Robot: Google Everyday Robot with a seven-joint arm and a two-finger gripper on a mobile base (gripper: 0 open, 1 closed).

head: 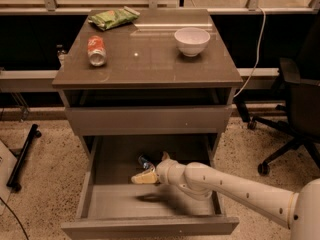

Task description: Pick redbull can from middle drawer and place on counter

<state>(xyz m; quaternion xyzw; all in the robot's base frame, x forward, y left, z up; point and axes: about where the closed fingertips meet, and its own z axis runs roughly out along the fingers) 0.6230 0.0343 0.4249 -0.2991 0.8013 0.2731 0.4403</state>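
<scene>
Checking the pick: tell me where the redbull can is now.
In the camera view, the redbull can sits inside the open middle drawer, near its centre, right beside the hand.
</scene>
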